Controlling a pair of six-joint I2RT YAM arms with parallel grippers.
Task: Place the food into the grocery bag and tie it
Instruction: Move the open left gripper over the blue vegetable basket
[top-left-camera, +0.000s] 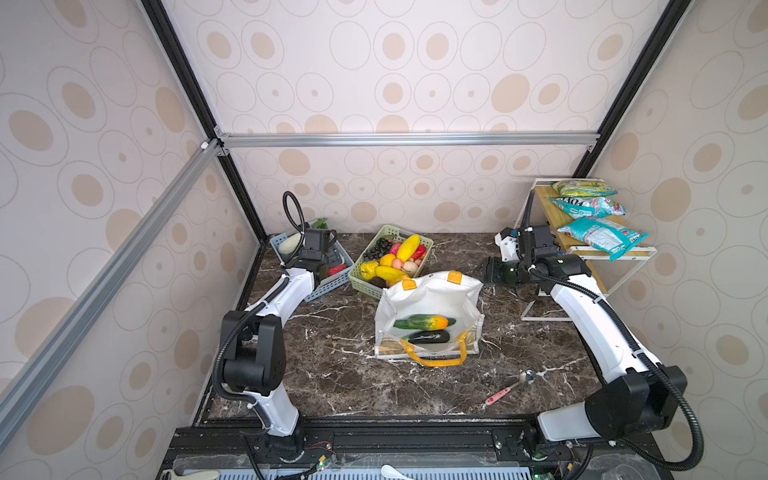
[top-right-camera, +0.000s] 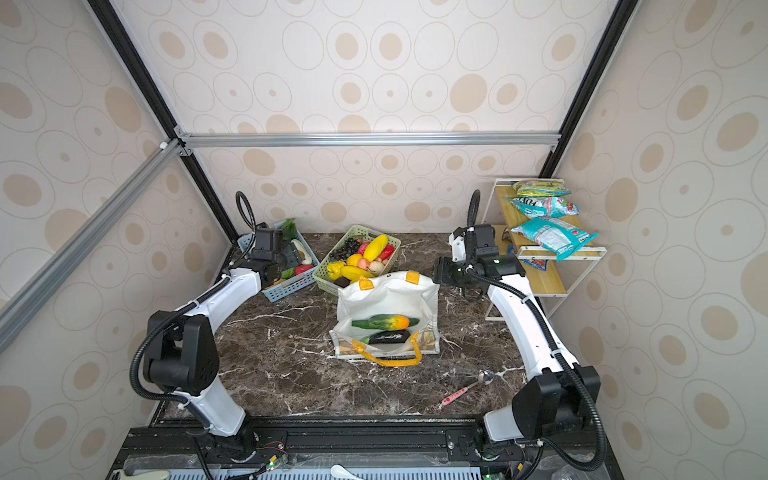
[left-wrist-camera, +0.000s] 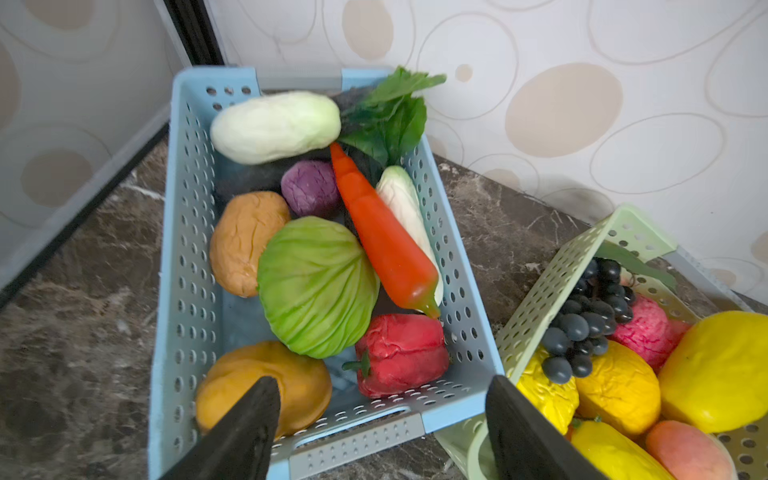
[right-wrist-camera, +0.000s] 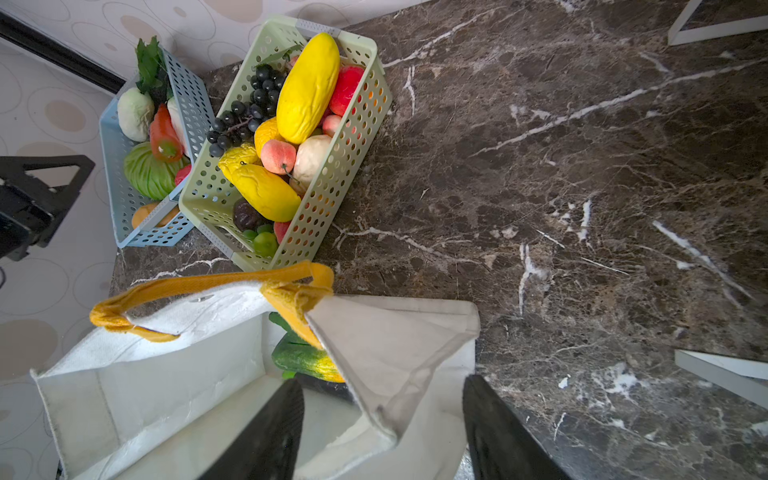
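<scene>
Grocery bag (top-left-camera: 432, 297) stands open near the middle of the surface (top-left-camera: 332, 374). Its yellow handles (top-left-camera: 436, 362) are untied, and one is flopped over the near rim. Inside lie a green-and-orange gourd (top-left-camera: 424, 322) and, just beside it, a dark eggplant (top-left-camera: 428, 336). A pale shape at the eggplant's end may be a third piece, though it is too small to be sure.

Packing looks begun but far from finished, and tying has not started. The carrot (left-wrist-camera: 386, 237) lies in the blue basket (left-wrist-camera: 187, 249) among a cabbage, a red pepper and other toy vegetables. The green basket (right-wrist-camera: 332, 166), full of fruit, sits just behind the bag. The teal snack packets (top-left-camera: 602, 237) lie on the wooden shelf (top-left-camera: 557, 216) at the right.

The left tool (left-wrist-camera: 382, 380) hovers over the blue basket, jaws wide apart and empty, probably lining up a pick. The right tool (right-wrist-camera: 383, 380) is at the bag's far right corner. Its jaws are apart with the folded corner of fabric between them, and no clamp on it shows.
</scene>
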